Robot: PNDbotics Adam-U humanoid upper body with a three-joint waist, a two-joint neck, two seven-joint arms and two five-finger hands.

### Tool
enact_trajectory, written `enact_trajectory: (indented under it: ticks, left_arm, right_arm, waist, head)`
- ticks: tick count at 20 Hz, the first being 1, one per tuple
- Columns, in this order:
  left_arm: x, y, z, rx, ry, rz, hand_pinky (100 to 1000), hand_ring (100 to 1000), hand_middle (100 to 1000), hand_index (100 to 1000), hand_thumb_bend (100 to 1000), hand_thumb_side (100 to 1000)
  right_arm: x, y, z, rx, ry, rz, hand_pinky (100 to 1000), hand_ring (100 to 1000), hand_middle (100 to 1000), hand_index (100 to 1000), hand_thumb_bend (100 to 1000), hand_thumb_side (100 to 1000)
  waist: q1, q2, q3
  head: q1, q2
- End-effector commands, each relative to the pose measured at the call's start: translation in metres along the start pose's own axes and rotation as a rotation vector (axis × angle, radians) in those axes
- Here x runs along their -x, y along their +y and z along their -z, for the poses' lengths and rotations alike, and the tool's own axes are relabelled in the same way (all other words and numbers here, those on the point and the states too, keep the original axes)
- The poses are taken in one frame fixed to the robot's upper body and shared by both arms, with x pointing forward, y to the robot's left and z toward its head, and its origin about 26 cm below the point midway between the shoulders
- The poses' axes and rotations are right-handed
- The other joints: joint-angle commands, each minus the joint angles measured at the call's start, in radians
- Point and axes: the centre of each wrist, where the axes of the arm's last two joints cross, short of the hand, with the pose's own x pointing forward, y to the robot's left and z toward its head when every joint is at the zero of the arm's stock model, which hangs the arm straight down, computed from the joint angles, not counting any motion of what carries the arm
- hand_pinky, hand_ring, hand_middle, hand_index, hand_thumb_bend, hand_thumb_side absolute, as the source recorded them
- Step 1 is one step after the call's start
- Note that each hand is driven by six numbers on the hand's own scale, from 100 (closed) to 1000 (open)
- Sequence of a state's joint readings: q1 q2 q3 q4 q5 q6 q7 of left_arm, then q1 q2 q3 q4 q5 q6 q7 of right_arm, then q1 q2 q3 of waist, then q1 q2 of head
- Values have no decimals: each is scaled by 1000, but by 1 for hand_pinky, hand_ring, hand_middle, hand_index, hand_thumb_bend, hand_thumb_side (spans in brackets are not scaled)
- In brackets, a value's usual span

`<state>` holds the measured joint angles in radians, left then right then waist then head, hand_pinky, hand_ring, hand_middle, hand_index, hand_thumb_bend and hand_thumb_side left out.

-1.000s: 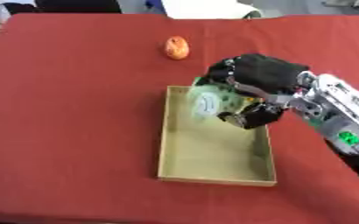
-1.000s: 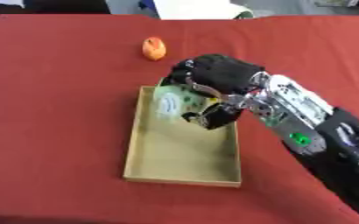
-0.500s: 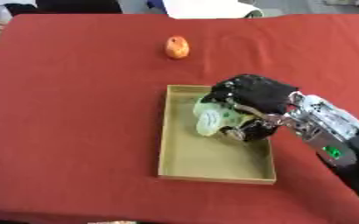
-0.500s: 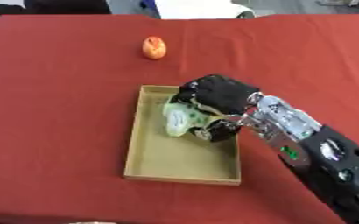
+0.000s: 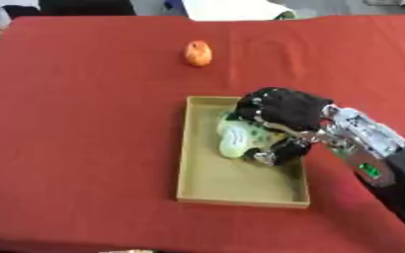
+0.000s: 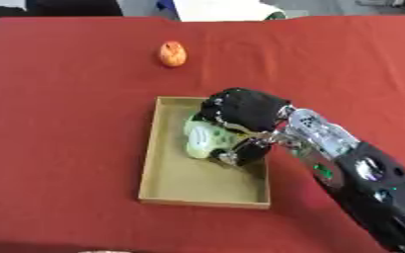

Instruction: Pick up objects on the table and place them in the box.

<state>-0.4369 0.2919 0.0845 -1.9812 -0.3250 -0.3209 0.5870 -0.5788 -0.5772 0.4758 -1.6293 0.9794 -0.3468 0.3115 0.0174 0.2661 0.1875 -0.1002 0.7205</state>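
While the right robot hand (image 5: pixel 284 111) hangs low over the shallow tan cardboard box (image 5: pixel 203 184), its black fingers are curled round a pale green, rounded object (image 5: pixel 237 137), which sits under the palm and inside the box's far half. Whether that object already rests on the box floor or is just above it cannot be told from these views. The fingers have not opened, so this placement looks nearly done but not finished; letting go is the step in hand.

Beyond the robot hand and to its left, well apart from it and outside the box, a small orange, rounded fruit-like object (image 5: pixel 198 53) lies on the red cloth-covered tabletop (image 5: pixel 85 123). It looks untouched and is, as far as can be seen, the one item left to fetch. The near half of the box, toward the robot from the hand, is bare, with room for it.

The left robot hand shows in neither view.
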Motion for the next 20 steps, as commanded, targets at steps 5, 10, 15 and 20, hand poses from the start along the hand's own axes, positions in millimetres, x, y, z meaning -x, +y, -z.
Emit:
enact_trajectory:
  ticks: [5, 10, 15, 20]
  left_arm:
    - [-4, 3, 8, -4, -36, 2, 798, 668, 635, 813, 181, 469]
    - [-4, 4, 9, -5, -39, 4, 796, 669, 635, 812, 185, 467]
    - [-4, 4, 10, 0, -40, 5, 795, 668, 635, 812, 186, 467]
    - [-5, 4, 11, 9, -39, 5, 796, 664, 634, 812, 178, 473]
  right_arm:
    - [5, -23, -12, 31, 26, -108, 802, 859, 812, 930, 415, 432]
    - [8, -44, -23, 116, 53, -79, 783, 833, 765, 914, 362, 447]
    - [11, -81, -41, 231, 83, -45, 778, 826, 752, 917, 334, 458]
    - [11, -111, -60, 314, 99, -35, 777, 821, 741, 916, 325, 437]
  waist:
    - [-2, -15, 2]
    - [-4, -18, -2]
    - [-5, -22, -9]
    - [-2, -19, -16]
  head:
    - [4, -4]
    - [8, -9]
    - [16, -16]
    - [24, -22]
